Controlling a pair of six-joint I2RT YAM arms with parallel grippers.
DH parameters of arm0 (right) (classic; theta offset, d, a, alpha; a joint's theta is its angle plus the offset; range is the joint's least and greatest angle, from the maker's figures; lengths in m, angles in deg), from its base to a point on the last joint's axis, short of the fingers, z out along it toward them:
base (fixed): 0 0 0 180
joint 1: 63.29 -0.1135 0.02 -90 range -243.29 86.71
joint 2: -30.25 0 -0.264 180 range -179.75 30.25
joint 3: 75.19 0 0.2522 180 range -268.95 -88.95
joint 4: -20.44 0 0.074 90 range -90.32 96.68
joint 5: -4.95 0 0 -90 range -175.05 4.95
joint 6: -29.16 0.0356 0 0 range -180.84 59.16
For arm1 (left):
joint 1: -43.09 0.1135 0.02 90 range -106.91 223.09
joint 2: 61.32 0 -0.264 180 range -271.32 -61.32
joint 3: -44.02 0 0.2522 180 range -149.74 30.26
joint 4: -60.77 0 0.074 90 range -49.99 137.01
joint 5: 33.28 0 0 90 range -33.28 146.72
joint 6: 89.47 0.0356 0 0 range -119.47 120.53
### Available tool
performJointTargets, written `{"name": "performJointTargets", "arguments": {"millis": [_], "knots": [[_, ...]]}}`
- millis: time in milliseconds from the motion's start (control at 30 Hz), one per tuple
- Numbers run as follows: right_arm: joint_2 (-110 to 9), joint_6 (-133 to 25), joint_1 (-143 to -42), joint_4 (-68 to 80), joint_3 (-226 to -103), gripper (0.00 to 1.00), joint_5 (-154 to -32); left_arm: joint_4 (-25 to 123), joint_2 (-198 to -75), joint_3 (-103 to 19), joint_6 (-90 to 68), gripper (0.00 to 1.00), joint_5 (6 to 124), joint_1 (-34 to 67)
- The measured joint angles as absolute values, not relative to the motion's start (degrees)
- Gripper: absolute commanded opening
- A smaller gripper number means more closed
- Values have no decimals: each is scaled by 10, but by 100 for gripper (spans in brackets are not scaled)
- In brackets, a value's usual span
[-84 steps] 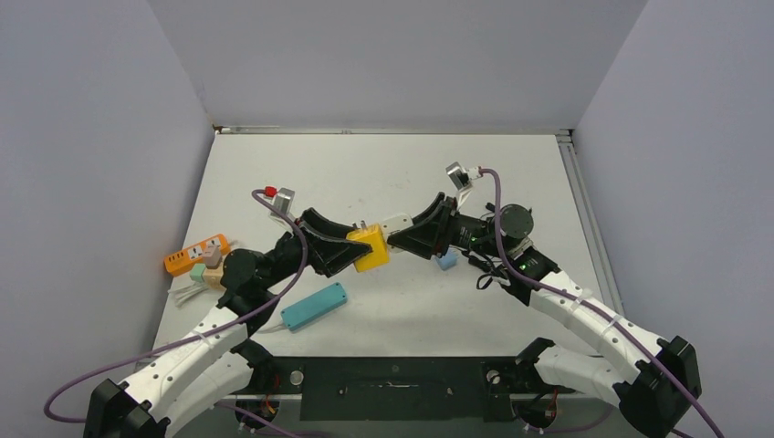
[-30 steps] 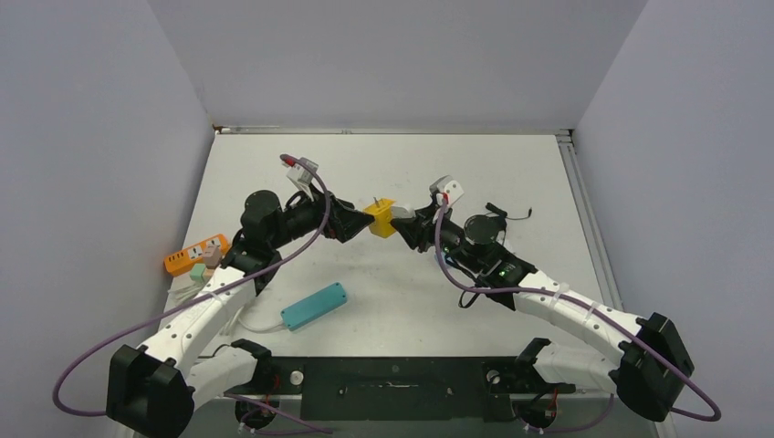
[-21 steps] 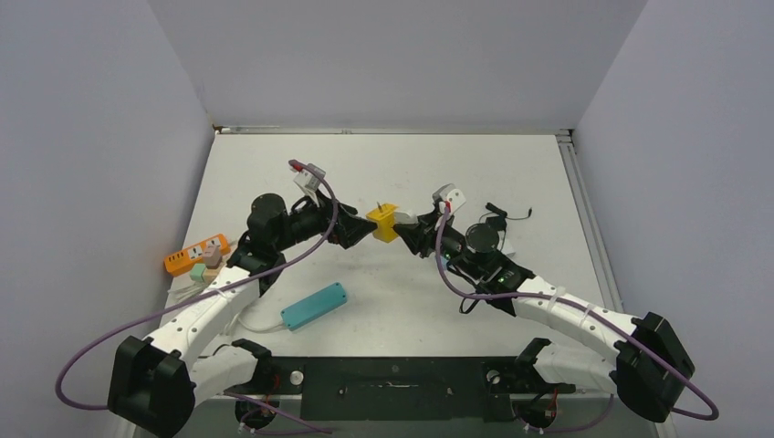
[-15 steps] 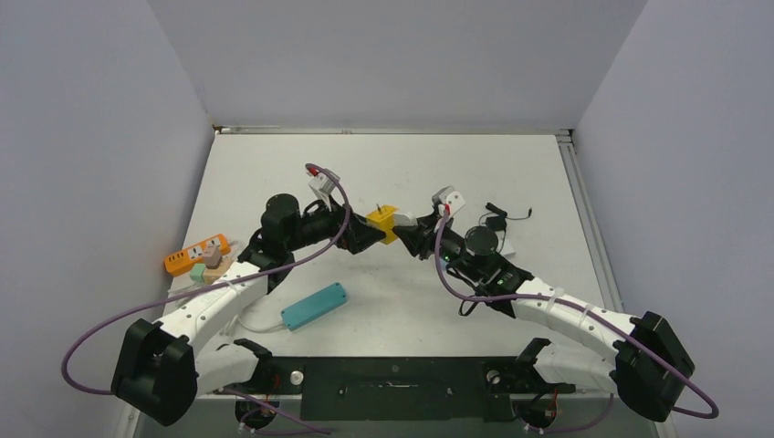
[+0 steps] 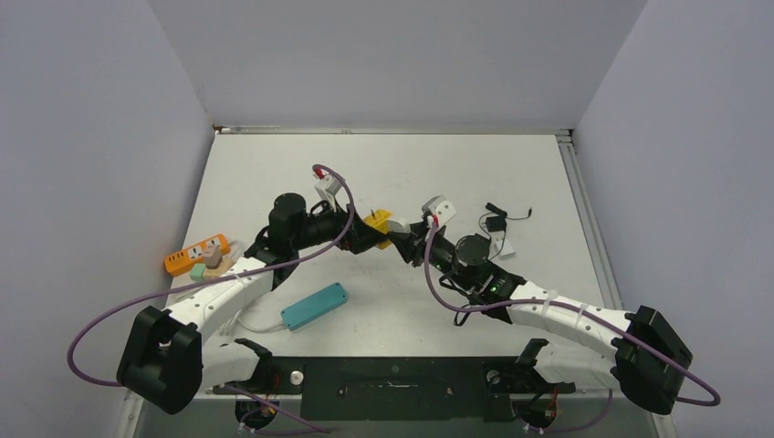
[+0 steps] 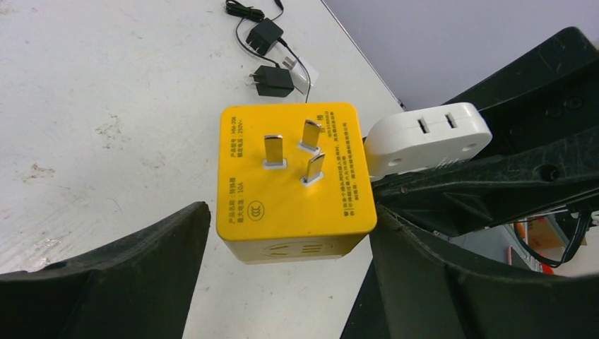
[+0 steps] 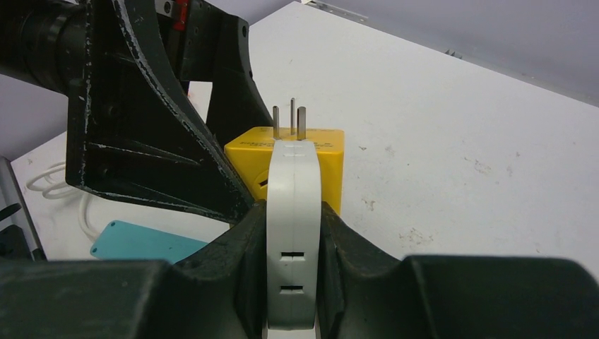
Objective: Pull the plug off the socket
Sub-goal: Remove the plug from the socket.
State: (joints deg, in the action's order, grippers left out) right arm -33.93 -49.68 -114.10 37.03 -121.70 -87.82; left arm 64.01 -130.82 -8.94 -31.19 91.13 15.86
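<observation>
Claws converge mid-worktop (image 5: 274, 164): the right claw (image 7: 293, 233) grips the white plug (image 7: 292, 233), still seated in the yellow socket cube (image 6: 293, 176), while the left claw (image 6: 282, 282), closing in from wide, brackets the cube's sides. Judged ready for pulling apart.

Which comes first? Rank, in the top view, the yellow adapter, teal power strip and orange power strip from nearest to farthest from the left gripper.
1. yellow adapter, right beside the left gripper.
2. teal power strip, nearer the arm bases.
3. orange power strip, at the table's left edge.

White table (image 5: 402, 164), grey walls (image 5: 383, 55) around
</observation>
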Motion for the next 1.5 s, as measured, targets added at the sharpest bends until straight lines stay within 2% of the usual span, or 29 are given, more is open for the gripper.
{"name": "performJointTargets", "arguments": {"millis": [133, 167, 300, 367, 433, 467, 600, 667, 733, 800, 867, 967, 1167, 1333, 1500], "knots": [[-343, -508, -1153, 370, -1217, 5, -858, 643, -1308, -89, -318, 64, 924, 158], [-343, -509, -1154, 370, -1217, 5, -856, 644, -1308, -89, -320, 58, 926, 158], [-345, -514, -1158, 374, -1217, 5, -849, 651, -1311, -89, -324, 24, 932, 159], [-348, -515, -1158, 377, -1217, 5, -846, 653, -1312, -89, -323, 17, 931, 159], [-352, -517, -1158, 383, -1216, 5, -844, 652, -1313, -89, -322, 3, 930, 160], [-352, -518, -1158, 385, -1214, 5, -844, 652, -1313, -89, -322, 0, 930, 160], [-352, -519, -1159, 397, -1207, 7, -844, 651, -1313, -89, -318, 0, 929, 160], [-353, -520, -1159, 401, -1205, 24, -843, 648, -1313, -89, -316, 0, 926, 159], [-360, -520, -1159, 406, -1205, 51, -839, 641, -1311, -89, -311, 0, 916, 158], [-369, -522, -1158, 410, -1204, 63, -825, 620, -1308, -89, -301, 0, 899, 158], [-377, -519, -1159, 414, -1202, 68, -825, 609, -1307, -89, -297, 0, 880, 159], [-387, -513, -1159, 420, -1198, 70, -828, 582, -1307, -89, -286, 0, 856, 157], [-408, -471, -1114, 445, -1186, 64, -885, 538, -1310, -90, -272, 0, 825, 157], [-433, -429, -1049, 470, -1181, 55, -968, 525, -1320, -93, -268, 0, 812, 151], [-468, -406, -1042, 479, -1181, 48, -1021, 511, -1330, -101, -259, 0, 806, 145]]}}
